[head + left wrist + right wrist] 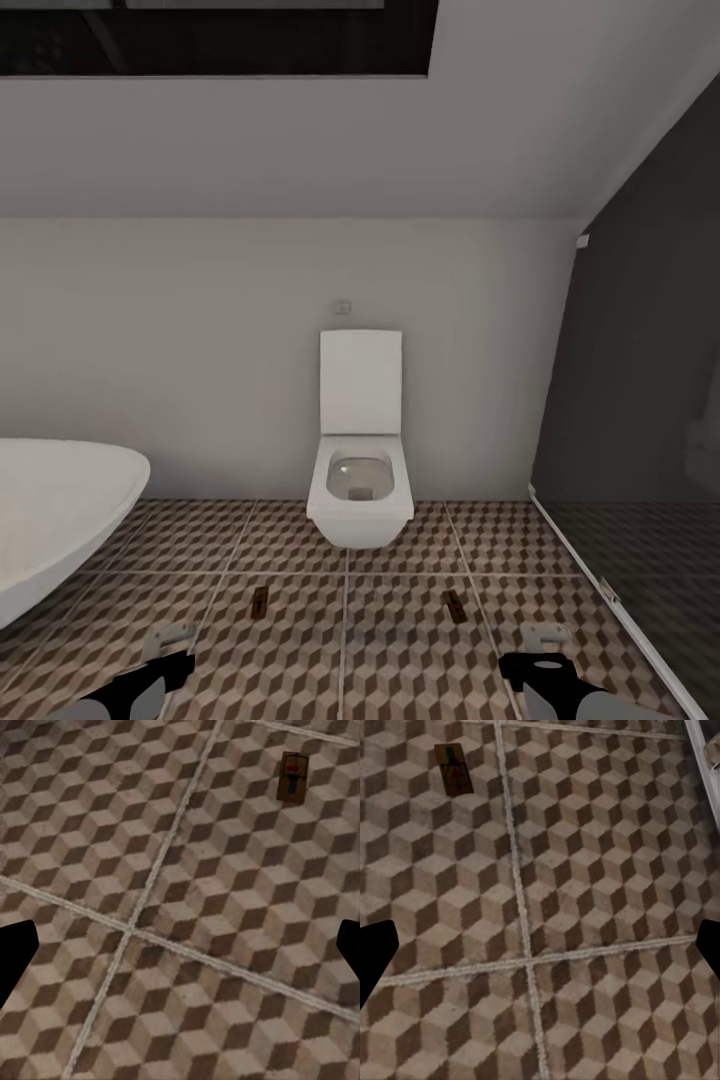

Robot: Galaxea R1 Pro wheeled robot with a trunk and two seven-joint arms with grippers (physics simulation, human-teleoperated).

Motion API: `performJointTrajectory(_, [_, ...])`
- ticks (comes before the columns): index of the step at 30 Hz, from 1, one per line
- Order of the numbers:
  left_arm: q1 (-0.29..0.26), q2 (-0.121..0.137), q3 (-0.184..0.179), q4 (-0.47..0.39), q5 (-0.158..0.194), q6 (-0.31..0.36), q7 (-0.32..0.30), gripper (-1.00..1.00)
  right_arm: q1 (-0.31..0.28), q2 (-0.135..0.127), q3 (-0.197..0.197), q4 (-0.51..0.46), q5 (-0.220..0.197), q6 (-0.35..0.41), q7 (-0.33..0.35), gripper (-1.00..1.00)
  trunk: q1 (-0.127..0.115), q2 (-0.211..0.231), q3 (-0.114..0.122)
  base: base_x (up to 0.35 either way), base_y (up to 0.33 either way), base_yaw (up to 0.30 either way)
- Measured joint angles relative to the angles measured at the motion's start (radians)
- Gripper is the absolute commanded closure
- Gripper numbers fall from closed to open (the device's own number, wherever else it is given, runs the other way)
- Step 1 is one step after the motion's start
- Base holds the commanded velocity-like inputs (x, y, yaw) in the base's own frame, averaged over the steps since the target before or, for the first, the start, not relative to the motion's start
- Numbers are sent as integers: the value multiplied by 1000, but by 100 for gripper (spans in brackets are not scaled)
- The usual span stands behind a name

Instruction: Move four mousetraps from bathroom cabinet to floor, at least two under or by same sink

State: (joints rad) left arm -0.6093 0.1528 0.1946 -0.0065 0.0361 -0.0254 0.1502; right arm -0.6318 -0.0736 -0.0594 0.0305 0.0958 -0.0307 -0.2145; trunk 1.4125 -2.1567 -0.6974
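Two mousetraps lie flat on the cube-patterned bathroom floor [350, 650] in front of the toilet, one to the left [259, 601] and one to the right [453, 603]. My left gripper [165, 650] hangs low over the tiles, open and empty. Its wrist view has the left mousetrap [292, 776] well ahead of the gripper [180, 952]. My right gripper [545, 648] is open too, with nothing between its fingers [375, 960]. The right mousetrap [454, 769] sits ahead of the right gripper [540, 952]. The cabinet and the sink are out of view.
A white wall-hung toilet [360, 490] stands straight ahead with its lid up. The white oval bathtub [50, 530] juts in from the left. A dark glass shower partition [640, 450] with a white floor rail [590, 565] closes off the right side.
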Motion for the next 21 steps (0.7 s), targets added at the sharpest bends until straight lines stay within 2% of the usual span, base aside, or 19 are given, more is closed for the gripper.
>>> performJointTrajectory(21, [1,-6,0,1,0,-13,1,-100,1,2,0,0,0,-3,0,-100,-81,147,66,0,0,0])
